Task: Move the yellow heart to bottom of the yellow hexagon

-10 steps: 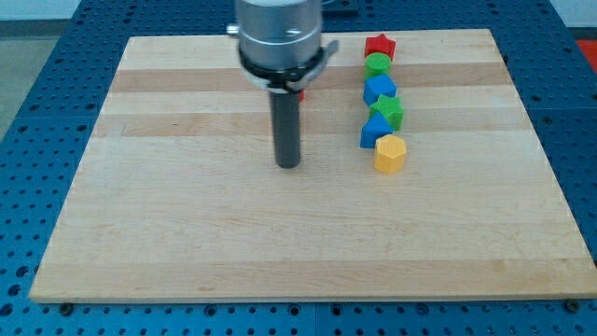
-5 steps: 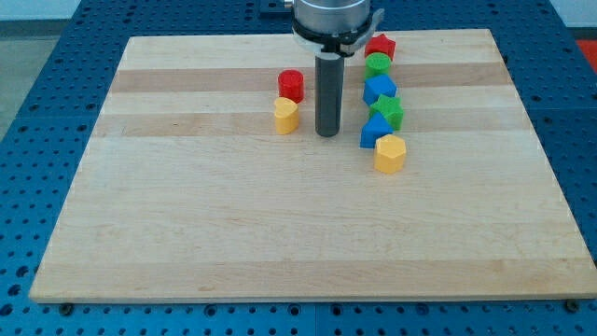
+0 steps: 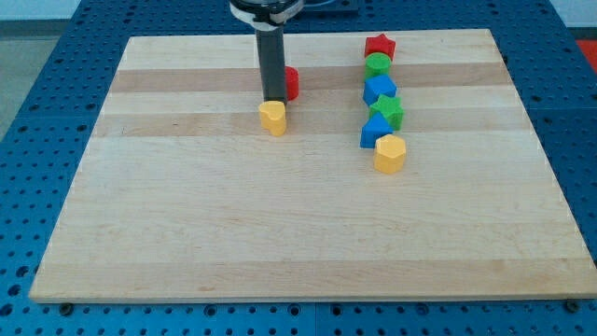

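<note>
My tip (image 3: 273,99) sits on the wooden board (image 3: 187,233), a bare dark rod end with no claw on it, so it has hold of nothing and there is no opening to report. Yellow heart (image 3: 272,118): directly toward the view's bottom from my tip, just beside it; whether the two touch I cannot tell. Red block (image 3: 291,83), round-looking: just to the view's right of the rod and slightly toward the view's top, its left part hidden behind the rod. Well off to the view's right of my tip, a tight column of blocks runs from the view's top downward. Red star (image 3: 380,45) heads it, above the tip's level. Green block (image 3: 378,64), rounded, next below. Blue block (image 3: 380,89), about level with my tip. Green block (image 3: 389,111), shape unclear, lower and a shade further right. Blue block (image 3: 374,129), shape unclear, under that. Yellow hexagon (image 3: 390,153) ends the column, lower than the heart and well apart from it, to the view's right. The column's neighbours look to be touching or nearly so.
</note>
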